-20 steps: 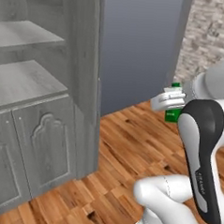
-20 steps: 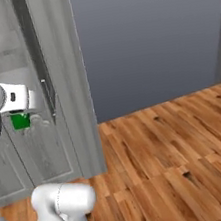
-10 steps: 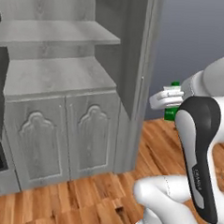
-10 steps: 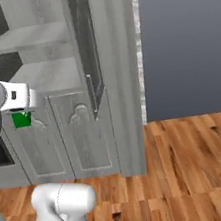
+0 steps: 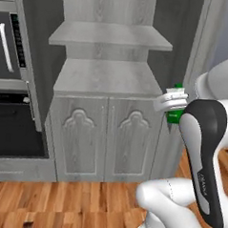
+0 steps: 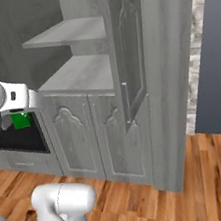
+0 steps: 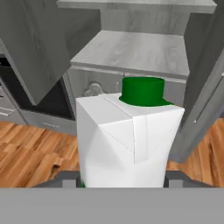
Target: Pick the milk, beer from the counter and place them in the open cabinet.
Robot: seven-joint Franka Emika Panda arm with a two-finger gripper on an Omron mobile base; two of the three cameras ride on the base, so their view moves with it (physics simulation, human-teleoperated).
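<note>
Grey wood-grain panels of the open cabinet stand ahead of the robot, with two flat shelves above a pair of arched-panel lower doors, and its tall upper door swung out to the right. Warm wooden floor planks run beneath, and a dark oven with a pale handle sits just to the cabinet's left. Held up in the air in front of the cabinet, level with the lower shelf, is the milk, upright, its green cap on top. The gripper is closed on the carton's sides, partly spread to its width; in the right base view the carton's green lower part shows beneath the hand.
</note>
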